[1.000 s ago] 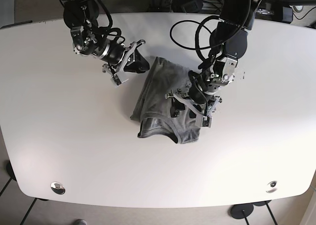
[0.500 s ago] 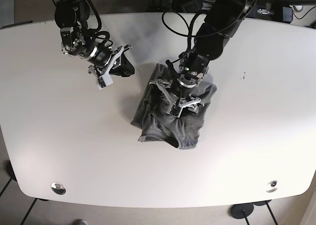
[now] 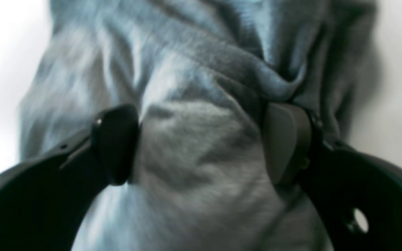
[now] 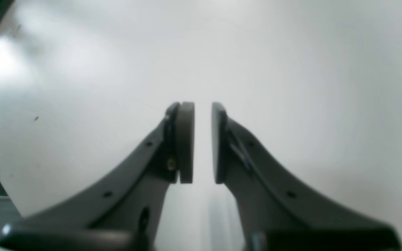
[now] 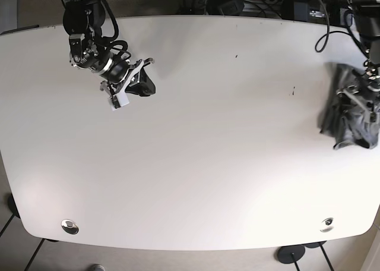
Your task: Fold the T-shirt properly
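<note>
Closest in, the left wrist view is filled by the T-shirt (image 3: 201,115): grey-blue knit, soft and motion-blurred, with several thick folds running diagonally and one rolled ridge bunching toward the upper right. We see the left gripper (image 3: 201,143) with its jaws spread wide, fabric spanning the whole gap and pressing against both pads; whether it is actually pinching any cloth we cannot tell from here. In the right wrist view, the right gripper (image 4: 202,143) has its pads nearly together, a narrow slit between them and nothing in it, only the bare white table (image 4: 291,69) below. Stepping back to the base view, the T-shirt (image 5: 350,119) sits at the far right edge of the table (image 5: 208,164), a dark crumpled bundle, not flat, no clean fold lines visible. The left gripper (image 5: 363,98) is right on top of it. The right gripper (image 5: 139,84) is over at the table's upper left, well apart from the shirt. Cables and hardware lie beyond the far table edge.
</note>
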